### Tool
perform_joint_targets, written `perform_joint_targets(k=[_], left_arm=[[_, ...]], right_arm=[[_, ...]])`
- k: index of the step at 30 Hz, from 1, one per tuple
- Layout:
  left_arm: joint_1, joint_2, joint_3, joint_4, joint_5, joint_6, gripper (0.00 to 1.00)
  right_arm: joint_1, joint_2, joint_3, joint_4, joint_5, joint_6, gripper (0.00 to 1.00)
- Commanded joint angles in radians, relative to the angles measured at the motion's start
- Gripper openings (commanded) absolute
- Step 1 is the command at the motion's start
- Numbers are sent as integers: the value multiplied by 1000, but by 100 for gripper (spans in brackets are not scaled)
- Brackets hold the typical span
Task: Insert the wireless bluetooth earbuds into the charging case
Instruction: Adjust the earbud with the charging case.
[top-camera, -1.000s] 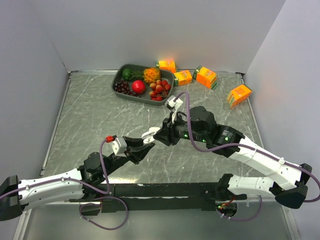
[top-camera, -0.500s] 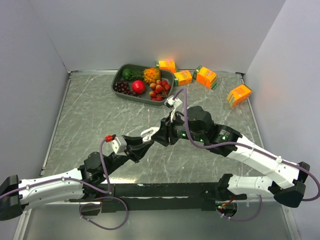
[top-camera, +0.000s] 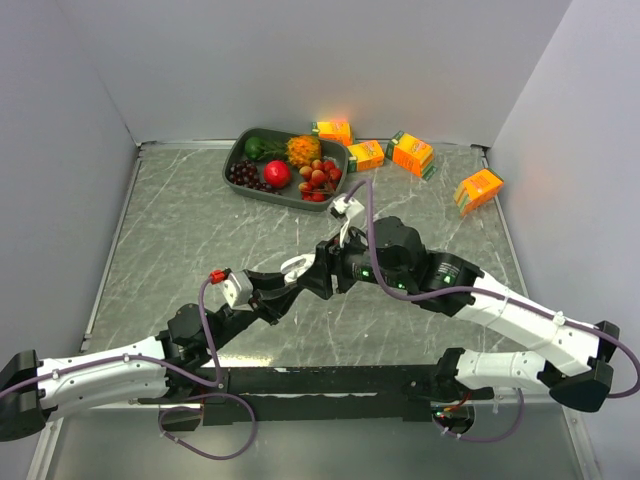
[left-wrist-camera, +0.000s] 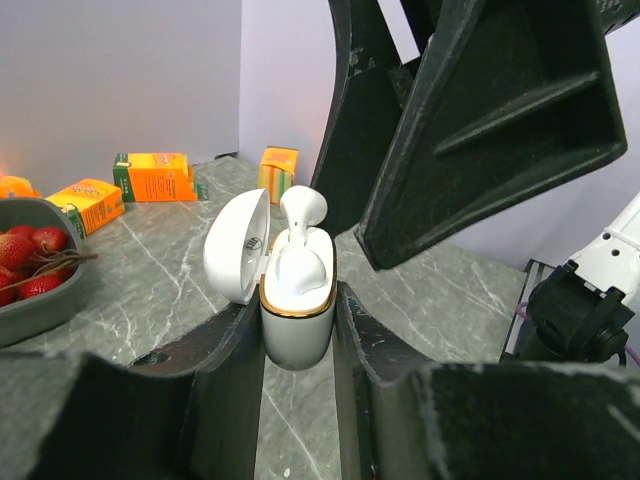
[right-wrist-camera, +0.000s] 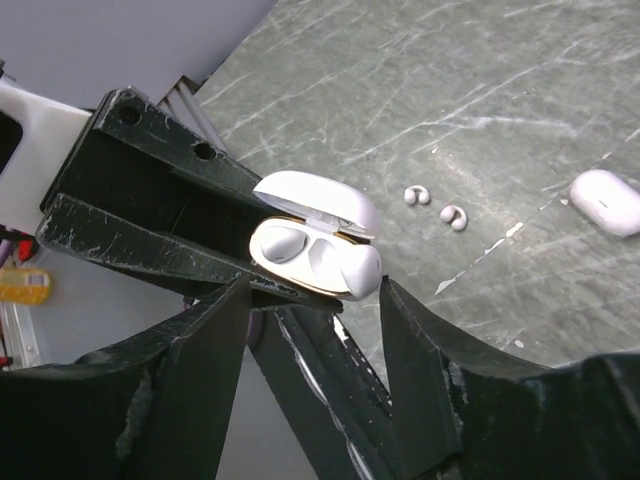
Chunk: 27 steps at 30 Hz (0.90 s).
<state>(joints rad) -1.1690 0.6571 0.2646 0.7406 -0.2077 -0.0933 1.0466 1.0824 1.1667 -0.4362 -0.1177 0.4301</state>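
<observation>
Fruit tray (left-wrist-camera: 40, 305) cut by left edge, loose earbuds (right-wrist-camera: 453, 216) perhaps bean-shaped

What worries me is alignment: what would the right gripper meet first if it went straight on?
Probably the open charging case held by the left gripper, straight ahead between the fingers of the right gripper; exact depth is unclear.

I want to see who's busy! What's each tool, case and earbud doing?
left tool: shut on the charging case.
right tool: open, fingers flanking that case.
charging case: lid open.
stemmed earbud: sticking up from the case.
two loose earbuds: lying on the table.
second case: shut, on the table.
</observation>
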Motion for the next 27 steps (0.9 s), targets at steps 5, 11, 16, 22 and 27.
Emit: perform_joint_targets(k=[5,11,16,22,27], left_arm=[[2,-19,24,45,-21,0,1],[2,-8,28,42,-29,-6,1],[3,12,35,57,-19,-5,1],[2,16,38,63,-10,-11,1],[2,13,36,60,-12,-14,1]], right_arm=[[6,-73,83,-45,116,1,72],[1,-108,30,-1,196,61,70],[0,-64,42,30,167,93,69],[1,-13,63,27,141,90,69],[1,7,67,28,124,88,69]])
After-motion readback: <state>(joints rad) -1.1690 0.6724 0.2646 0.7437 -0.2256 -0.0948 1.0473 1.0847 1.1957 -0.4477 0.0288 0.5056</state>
